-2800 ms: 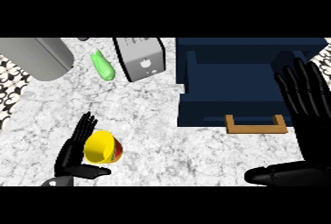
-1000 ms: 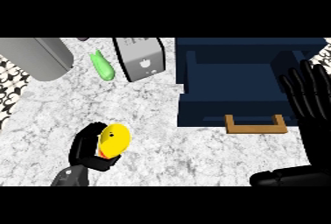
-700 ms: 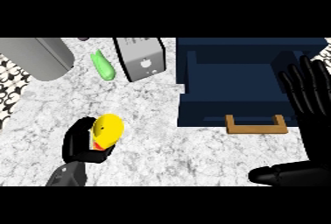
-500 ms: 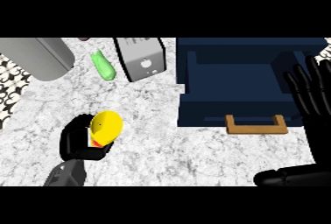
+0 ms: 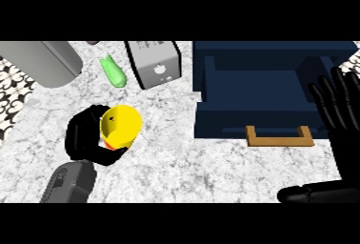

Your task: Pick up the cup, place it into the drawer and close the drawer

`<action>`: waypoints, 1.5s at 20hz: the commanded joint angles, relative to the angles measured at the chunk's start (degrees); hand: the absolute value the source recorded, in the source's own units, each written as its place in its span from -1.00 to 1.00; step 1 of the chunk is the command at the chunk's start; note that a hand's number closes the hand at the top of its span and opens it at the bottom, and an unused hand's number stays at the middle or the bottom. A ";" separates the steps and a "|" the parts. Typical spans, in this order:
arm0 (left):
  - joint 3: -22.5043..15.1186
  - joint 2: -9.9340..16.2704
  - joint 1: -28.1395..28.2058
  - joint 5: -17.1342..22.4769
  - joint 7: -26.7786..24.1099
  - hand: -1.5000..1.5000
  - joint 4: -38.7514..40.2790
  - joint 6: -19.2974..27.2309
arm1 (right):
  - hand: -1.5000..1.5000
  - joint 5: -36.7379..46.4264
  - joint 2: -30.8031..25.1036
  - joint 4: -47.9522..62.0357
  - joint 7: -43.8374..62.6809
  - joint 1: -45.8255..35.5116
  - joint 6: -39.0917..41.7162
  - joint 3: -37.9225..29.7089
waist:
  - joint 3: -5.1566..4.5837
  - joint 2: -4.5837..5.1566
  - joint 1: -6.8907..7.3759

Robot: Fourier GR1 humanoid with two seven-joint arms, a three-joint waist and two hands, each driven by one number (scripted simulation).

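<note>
My left hand (image 5: 88, 138) is curled round the yellow cup (image 5: 121, 126), which shows a bit of red at its lower edge and is held off the marble counter at the left. The dark blue drawer (image 5: 262, 90) stands pulled open at the upper right, its wooden handle (image 5: 278, 138) facing me. My right hand (image 5: 337, 107) stays at the right edge beside the drawer, fingers straight and pointing up.
A grey box-shaped appliance (image 5: 155, 63) stands at the back, with a green object (image 5: 112, 71) lying to its left and a large grey cylinder (image 5: 38, 62) at the far left. The marble counter (image 5: 190, 167) spreads in front of the drawer.
My left hand closed round the cup and has carried it upward and slightly right across the counter. The right hand has barely shifted.
</note>
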 commanded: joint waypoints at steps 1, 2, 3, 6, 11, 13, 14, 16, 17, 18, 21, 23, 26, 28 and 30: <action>-2.02 -0.41 -0.71 2.35 10.69 1.00 -11.37 1.38 | -1.00 -1.54 -1.46 2.98 2.09 -5.11 -0.77 -2.50 | -0.02 0.08 0.19; -3.59 -3.66 -1.86 1.37 11.41 1.00 -11.74 4.67 | -1.00 0.69 0.00 3.01 -0.65 -2.51 -0.14 0.17 | -0.02 0.12 -0.06; -3.79 -3.27 -4.11 1.29 13.53 1.00 -13.49 5.65 | -1.00 1.18 0.05 2.53 2.42 -6.22 -2.69 -0.14 | -0.03 0.09 0.04; -3.03 -3.31 -9.40 3.01 18.00 1.00 -13.55 7.85 | -1.00 4.36 1.73 0.53 0.24 -1.18 -1.74 4.01 | -0.05 0.18 -0.49; -6.82 -4.09 -13.85 1.11 23.20 1.00 -18.24 15.09 | -1.00 0.72 -0.71 3.83 -1.51 -2.97 0.23 -1.09 | -0.04 0.24 -0.44; -5.39 -3.20 -17.63 1.76 29.08 1.00 -19.31 16.35 | -1.00 1.45 -0.07 1.88 -0.58 -2.31 -0.36 0.30 | -0.04 0.21 -0.47; -5.96 -4.10 -19.44 0.71 24.21 1.00 -14.64 17.08 | -1.00 2.19 0.84 0.61 -2.35 0.38 -0.46 0.61 | -0.05 0.26 -0.78; -8.06 -4.11 -18.79 -0.08 27.55 1.00 -17.95 19.13 | -1.00 0.86 0.55 0.30 0.06 -1.62 -0.99 0.23 | -0.05 0.21 -0.55; -7.62 -3.44 -18.50 0.47 28.99 1.00 -19.44 18.17 | -1.00 2.22 1.48 -2.60 2.30 0.04 -1.87 2.60 | -0.06 0.18 -0.54; -10.41 -4.11 -23.43 -0.17 28.31 1.00 -15.47 23.26 | -1.00 0.40 -0.63 3.17 -0.56 -4.24 -0.75 -1.75 | -0.04 0.28 -0.71; -7.55 -3.08 -28.97 -1.10 31.09 1.00 -12.28 22.40 | -1.00 0.92 -0.40 -0.58 2.40 -1.81 -1.00 0.05 | -0.05 0.27 -0.88; -9.98 -4.12 -31.97 -1.73 29.04 1.00 -9.11 26.35 | -1.00 -1.34 -1.44 3.56 -2.23 -0.81 1.72 -2.85 | -0.03 0.33 -1.03; -11.49 -4.12 -36.12 -1.74 31.63 1.00 -6.51 28.28 | -1.00 -0.16 -0.06 0.36 0.90 -1.06 -0.37 -0.53 | -0.04 0.25 -1.05; -8.59 -4.12 -38.89 -1.48 31.32 1.00 -1.30 25.75 | -1.00 -0.62 -0.98 2.65 -0.53 -2.02 0.53 -1.93 | -0.04 0.35 -1.04; -13.47 -4.13 -38.19 -0.95 31.74 1.00 -3.14 30.96 | -1.00 2.73 0.84 2.32 -3.01 0.62 0.42 1.14 | -0.04 0.27 -0.99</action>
